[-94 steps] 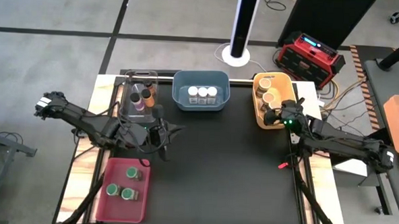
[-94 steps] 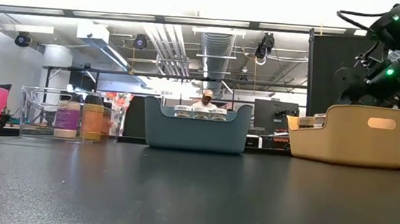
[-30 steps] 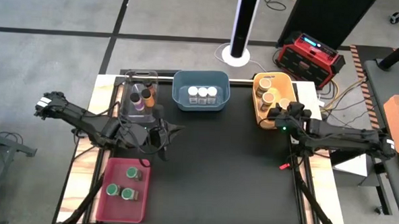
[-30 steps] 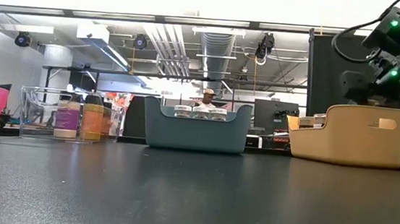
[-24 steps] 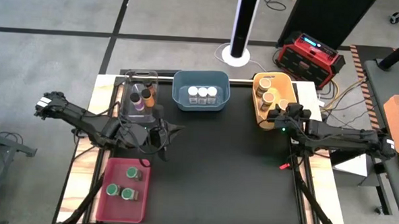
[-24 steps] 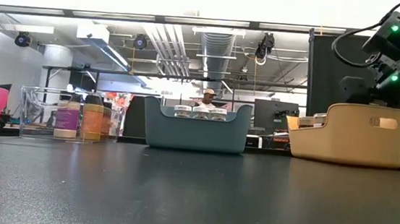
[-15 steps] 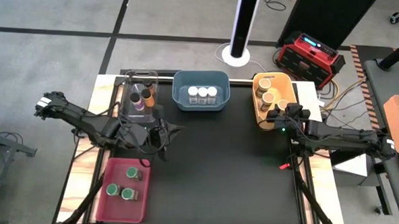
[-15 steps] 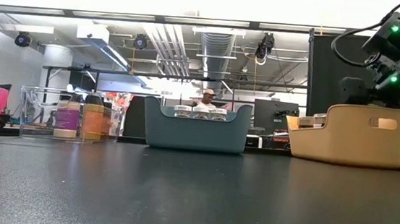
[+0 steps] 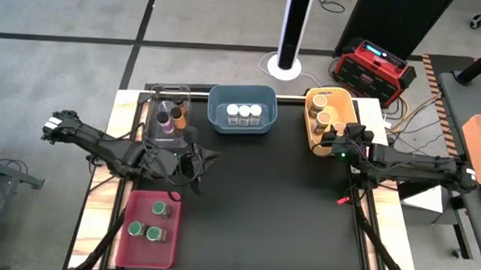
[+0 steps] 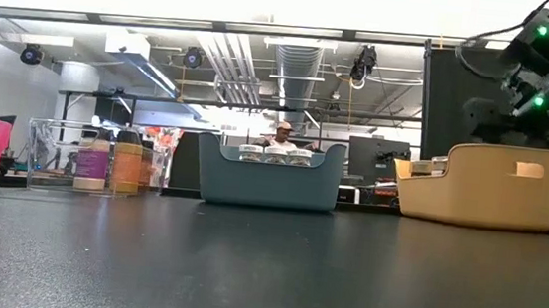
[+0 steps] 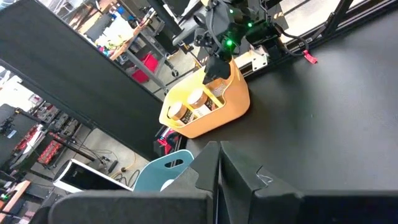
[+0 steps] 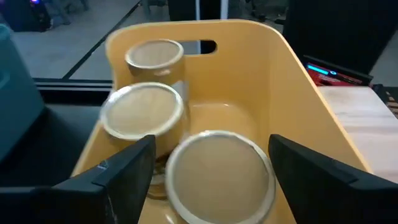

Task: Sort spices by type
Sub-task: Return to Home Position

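— Where is the right hand (image 9: 332,139)?
— Upper right of the high view, fingers wide and empty, over three tan-lidded spice jars (image 12: 154,55) in the yellow bin (image 12: 298,87). Left hand (image 9: 197,159) is closed, centre left

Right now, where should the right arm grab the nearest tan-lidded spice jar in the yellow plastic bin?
Grip the tan-lidded jar by its round lid rim from straight above: it stands upright, hemmed by the yellow bin wall and another jar. The open right gripper hovers over it.
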Tool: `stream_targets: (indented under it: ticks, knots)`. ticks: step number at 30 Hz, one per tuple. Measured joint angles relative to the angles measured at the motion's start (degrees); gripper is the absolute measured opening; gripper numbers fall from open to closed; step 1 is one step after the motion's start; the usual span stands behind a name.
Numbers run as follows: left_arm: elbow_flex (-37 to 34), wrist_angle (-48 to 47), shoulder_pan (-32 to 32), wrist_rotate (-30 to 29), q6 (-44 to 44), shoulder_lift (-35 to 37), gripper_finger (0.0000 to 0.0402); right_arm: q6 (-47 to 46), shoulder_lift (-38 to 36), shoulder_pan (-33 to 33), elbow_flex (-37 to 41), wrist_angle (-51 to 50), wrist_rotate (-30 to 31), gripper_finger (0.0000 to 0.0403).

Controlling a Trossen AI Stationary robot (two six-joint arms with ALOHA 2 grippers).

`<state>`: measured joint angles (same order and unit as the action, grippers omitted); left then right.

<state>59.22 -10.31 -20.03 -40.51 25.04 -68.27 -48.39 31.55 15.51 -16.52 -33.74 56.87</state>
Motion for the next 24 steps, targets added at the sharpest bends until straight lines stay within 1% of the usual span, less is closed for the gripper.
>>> stream_targets:
  ticks: [3,9,12,15,19,22,24]
  knots:
    - [0.0,0.0,0.0,0.0,0.0,0.0,0.0,2.26,0.07,0.0,-2.54,0.04,-1.8,0.0292]
    - [0.0,-0.02,-0.01,0.01,0.0,0.0,0.0,6.61,0.07,0.0,-8.27,-0.72,-2.48,0.027]
    - [0.0,-0.02,-0.02,0.02,-0.02,0.0,0.0,10.07,0.13,-0.01,-10.92,0.08,-3.89,0.0257]
    - [0.0,-0.02,-0.02,0.0,-0.06,0.0,0.0,16.77,0.13,-0.2,-12.36,5.98,-11.21,0.0243]
    - [0.0,0.03,-0.01,0.02,-1.13,0.0,0.0,25.81,1.41,-1.75,-11.59,22.27,-24.39,0.0222]
    - [0.0,0.0,-0.02,0.06,-3.51,0.0,0.0,30.36,5.0,-3.87,-11.38,32.74,-31.9,0.0211]
    - [0.0,-0.02,0.0,0.09,-5.28,0.0,0.0,32.72,8.53,-5.92,-11.37,39.25,-35.16,0.0206]
